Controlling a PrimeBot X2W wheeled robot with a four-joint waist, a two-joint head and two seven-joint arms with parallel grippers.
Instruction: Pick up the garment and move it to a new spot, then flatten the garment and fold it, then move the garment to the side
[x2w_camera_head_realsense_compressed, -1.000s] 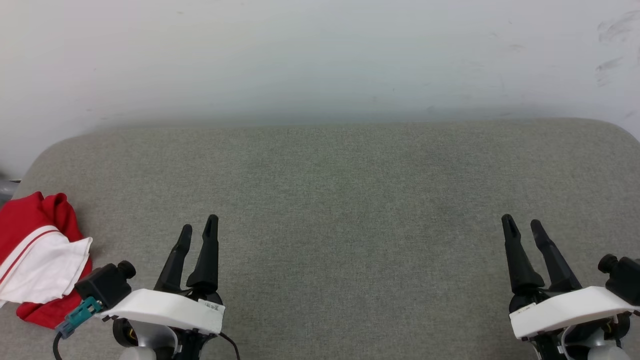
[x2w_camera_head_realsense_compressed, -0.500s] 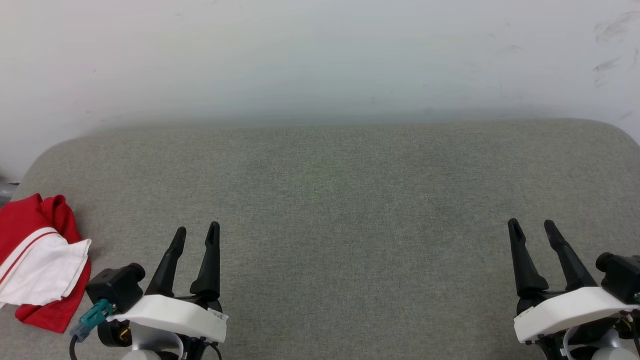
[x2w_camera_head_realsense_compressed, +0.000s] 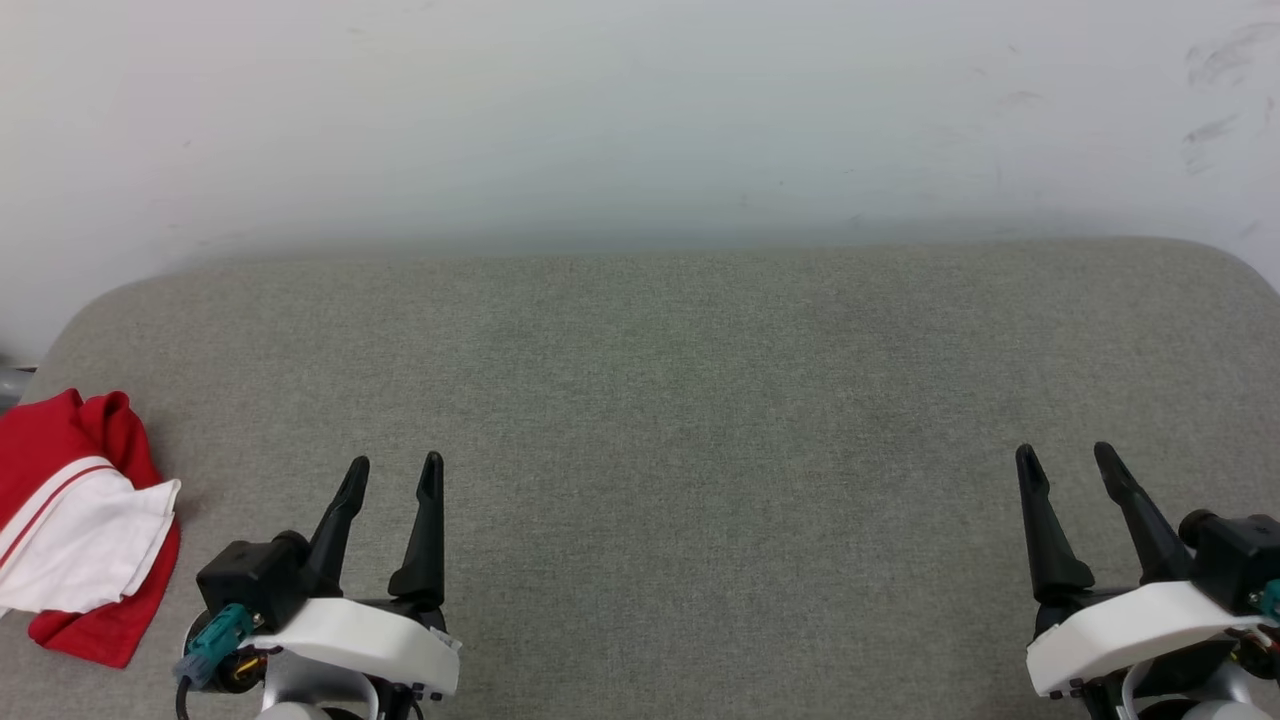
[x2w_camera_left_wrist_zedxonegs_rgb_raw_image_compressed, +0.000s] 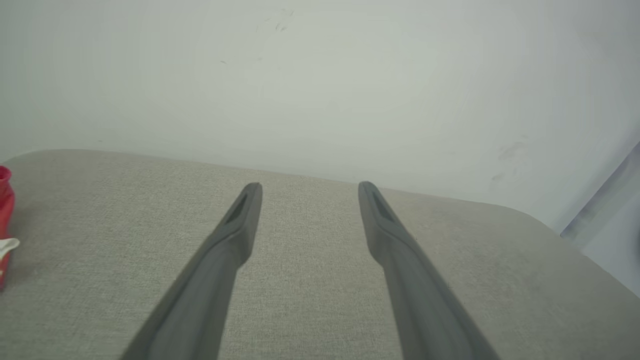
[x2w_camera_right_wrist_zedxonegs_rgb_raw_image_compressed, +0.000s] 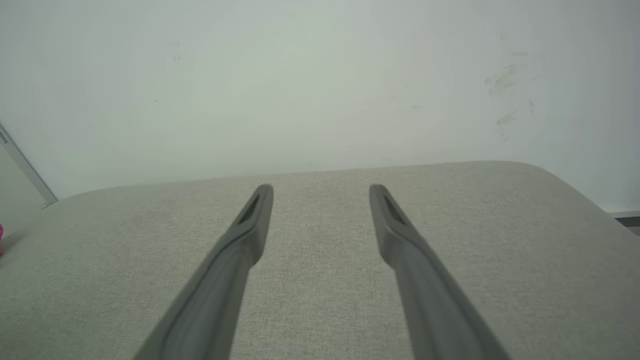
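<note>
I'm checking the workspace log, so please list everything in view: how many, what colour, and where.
garment: one, red with a white part edged by a red stripe, lying bunched at the far left edge of the padded surface, apart from both pincers
padded surface: one, grey-green fabric with rounded corners, spanning the head view's width below the wall
wall: one, off-white with faint scuff marks at the upper right, behind the surface
left pincer: one, two long dark fingers on a white wrist, lower left, open and holding nothing, above the surface
right pincer: one, two long dark fingers on a white wrist, lower right, open and holding nothing, above the surface
</note>
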